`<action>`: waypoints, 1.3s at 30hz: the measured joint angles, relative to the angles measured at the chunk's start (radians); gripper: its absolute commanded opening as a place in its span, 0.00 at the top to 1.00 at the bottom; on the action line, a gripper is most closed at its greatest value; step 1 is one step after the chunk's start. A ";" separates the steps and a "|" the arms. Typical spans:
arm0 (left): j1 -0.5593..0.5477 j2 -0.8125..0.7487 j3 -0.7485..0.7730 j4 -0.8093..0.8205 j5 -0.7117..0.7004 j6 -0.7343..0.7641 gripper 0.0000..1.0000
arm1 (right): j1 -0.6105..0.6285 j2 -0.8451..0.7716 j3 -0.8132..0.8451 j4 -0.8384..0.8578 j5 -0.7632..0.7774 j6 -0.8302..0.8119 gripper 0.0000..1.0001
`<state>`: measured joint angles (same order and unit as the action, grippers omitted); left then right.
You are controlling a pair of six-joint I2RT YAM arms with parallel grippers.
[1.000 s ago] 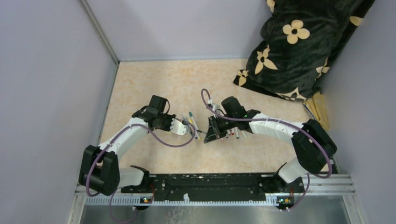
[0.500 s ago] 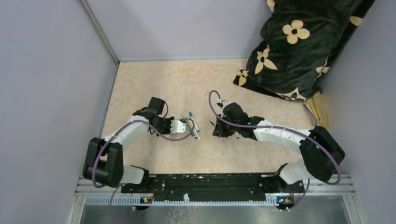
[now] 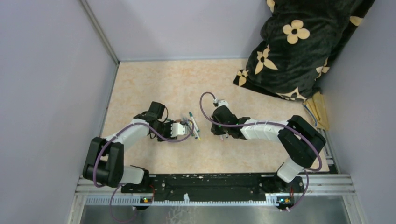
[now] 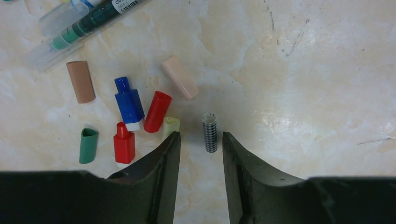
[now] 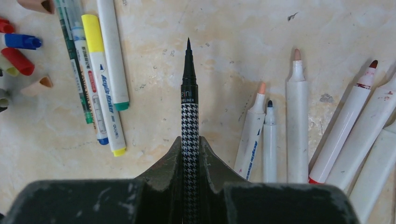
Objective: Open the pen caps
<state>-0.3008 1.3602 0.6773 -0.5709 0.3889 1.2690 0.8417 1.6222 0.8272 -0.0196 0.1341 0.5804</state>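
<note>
Right tool (image 5: 190, 151) clamps a houndstooth pen (image 5: 189, 93), bare tip toward 12 o'clock; uncapped pens (image 5: 297, 121) at 3 o'clock; loose caps (image 5: 17, 60) at 9 o'clock.

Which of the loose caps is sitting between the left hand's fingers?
The black-and-white checked cap, lying untouched between the open fingers. It is the only patterned one; the plain coloured caps lie outside them.

Robot lab cell, grey partition walls (image 3: 46, 70), aluminium mounting rail (image 3: 336, 183)
</note>
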 measured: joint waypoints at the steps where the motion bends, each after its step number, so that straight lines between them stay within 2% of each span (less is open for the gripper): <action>1: 0.000 0.000 -0.004 0.006 0.000 -0.002 0.55 | 0.003 0.008 0.000 0.005 0.009 0.001 0.93; 14: 0.001 0.001 0.026 0.002 0.009 -0.050 0.52 | 0.015 0.044 0.000 0.022 0.074 0.007 0.73; 17: 0.006 -0.010 0.078 -0.029 0.025 -0.068 0.52 | 0.016 0.049 0.000 0.031 0.083 0.007 0.73; 21: 0.019 -0.037 0.150 -0.074 0.053 -0.085 0.51 | 0.016 0.051 0.000 0.036 0.088 0.007 0.79; 28: 0.076 -0.056 0.239 -0.151 0.113 -0.117 0.48 | 0.016 0.044 -0.001 0.018 0.116 0.001 0.76; 34: 0.114 -0.069 0.308 -0.202 0.130 -0.186 0.38 | 0.017 -0.066 -0.003 -0.044 0.140 -0.029 0.58; 35: 0.120 -0.074 0.315 -0.205 0.133 -0.197 0.33 | 0.018 -0.095 -0.003 -0.048 0.145 -0.037 0.56; 37: 0.145 -0.092 0.326 -0.209 0.139 -0.217 0.26 | 0.023 -0.134 0.000 -0.055 0.148 -0.050 0.44; 38: 0.161 -0.104 0.327 -0.208 0.140 -0.225 0.14 | 0.026 -0.149 0.003 -0.058 0.149 -0.059 0.35; 39: 0.181 -0.118 0.328 -0.208 0.142 -0.239 0.09 | 0.027 -0.156 0.012 -0.062 0.146 -0.069 0.28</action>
<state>-0.1196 1.2419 1.0050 -0.7788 0.5304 1.0302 0.8692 1.4658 0.8394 -0.0818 0.2802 0.5114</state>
